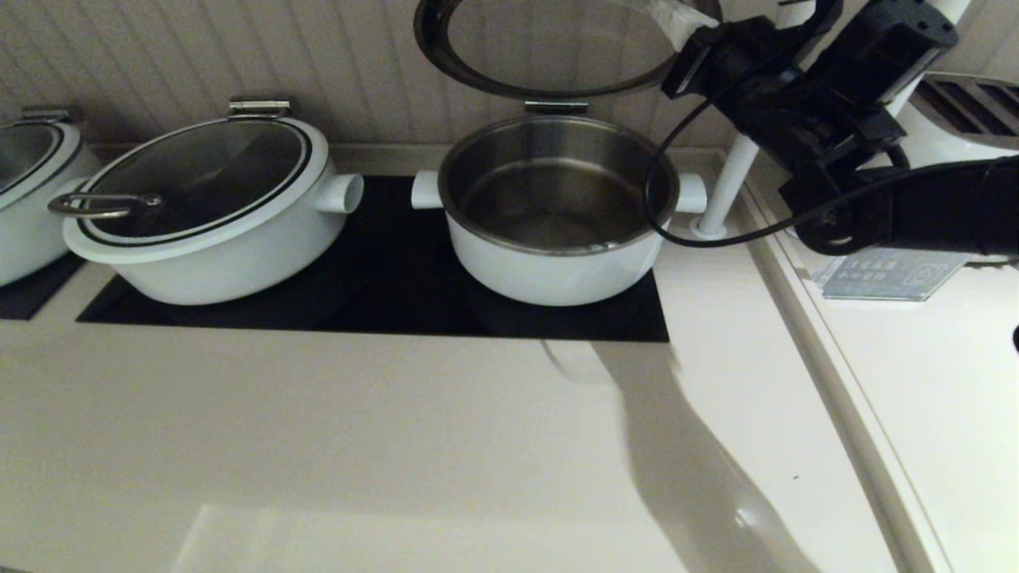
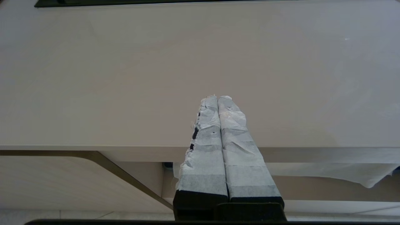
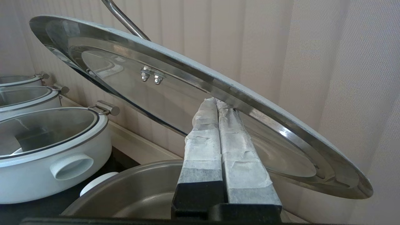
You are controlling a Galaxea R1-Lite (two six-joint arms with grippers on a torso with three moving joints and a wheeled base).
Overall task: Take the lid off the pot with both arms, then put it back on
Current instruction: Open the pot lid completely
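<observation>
The lid [image 1: 549,40] stands swung up on its steel hinge [image 1: 555,107], tilted back toward the wall above the open pot [image 1: 549,274]. My right gripper [image 1: 681,20] is shut, and its taped fingertips touch the underside of the lid's rim on the right. In the right wrist view the gripper [image 3: 216,101] presses against the steel rim of the lid [image 3: 175,93], with the pot's steel inside [image 3: 140,184] below. My left gripper [image 2: 217,98] is shut and empty over the beige counter [image 2: 125,78] near its front edge. It is out of the head view.
A wider white pot [image 1: 215,239] with a closed lid and loop handle [image 1: 95,205] stands left of the pot on the black cooktop [image 1: 382,286]. Another pot [image 1: 24,199] is at the far left. A white post [image 1: 736,183] stands right of the pot.
</observation>
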